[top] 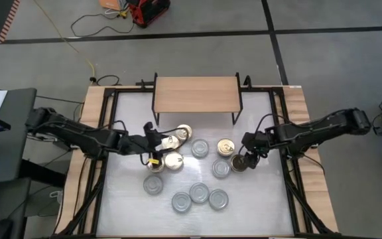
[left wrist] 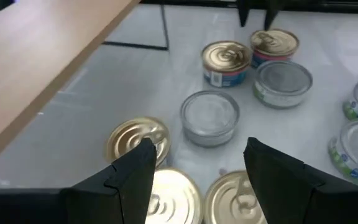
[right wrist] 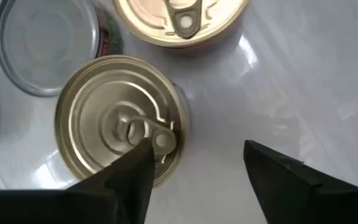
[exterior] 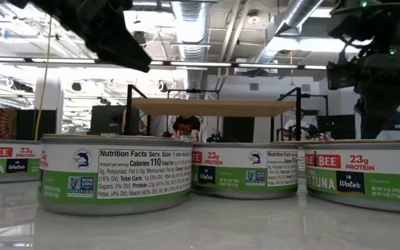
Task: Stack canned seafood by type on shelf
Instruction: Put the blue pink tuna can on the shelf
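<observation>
The light-wood shelf (top: 194,93) stands on black legs at the table's far side, with nothing on its top. Gold-lidded tins lie in a group (top: 173,160) at centre left, and two more (top: 225,147) (top: 239,162) at centre right. Silver-lidded tins (top: 199,192) rest flat nearer the front. My left gripper (left wrist: 197,168) is open above the left gold tins (left wrist: 138,140). My right gripper (right wrist: 197,168) is open above the table beside a gold tin (right wrist: 120,118), with one finger over that tin's rim. Whether it touches the tin does not show.
Silver tins (top: 199,148) (top: 221,168) lie between the two gold groups. Green-labelled tuna tins (exterior: 117,180) fill the front of the low view, with the shelf (exterior: 214,106) behind them. Black frame rails (top: 105,153) run along the table's left and right sides.
</observation>
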